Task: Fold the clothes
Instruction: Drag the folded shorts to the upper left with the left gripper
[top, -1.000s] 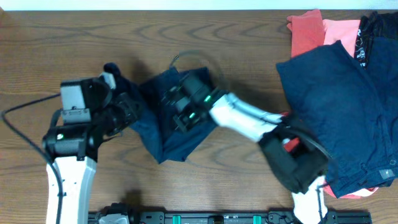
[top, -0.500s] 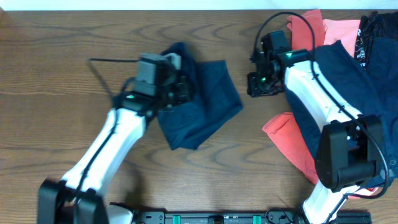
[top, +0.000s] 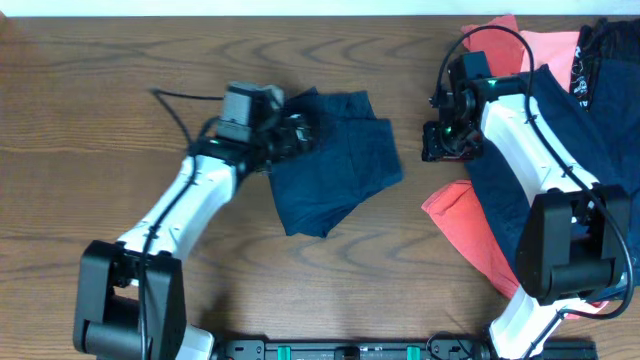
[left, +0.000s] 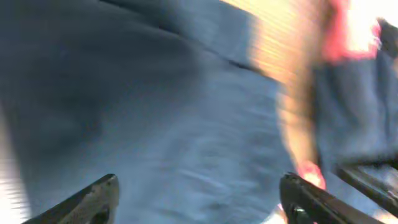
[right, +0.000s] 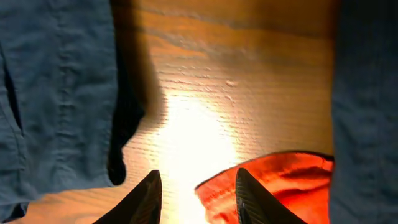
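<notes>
A folded navy garment (top: 340, 170) lies on the wooden table left of centre. My left gripper (top: 306, 134) hovers over its upper left part, jaws wide open; in the blurred left wrist view only navy cloth (left: 155, 112) shows between the left gripper's (left: 199, 190) tips, and nothing is held. My right gripper (top: 442, 142) stands open to the garment's right, over bare wood. In the right wrist view the right gripper (right: 199, 186) has nothing between its fingers, the navy garment's edge (right: 56, 93) at left and a red cloth (right: 280, 186) under the right finger.
A pile of unfolded clothes fills the right side: a big navy piece (top: 560, 150), the red cloth (top: 468, 225) sticking out at the bottom, a pink one (top: 505, 48) and a black one (top: 605, 45) at the back. Bare wood (top: 100, 100) lies to the left.
My left gripper has opened and let go of the navy garment, which now lies a little further right. My right arm has swung away from the garment toward the pile.
</notes>
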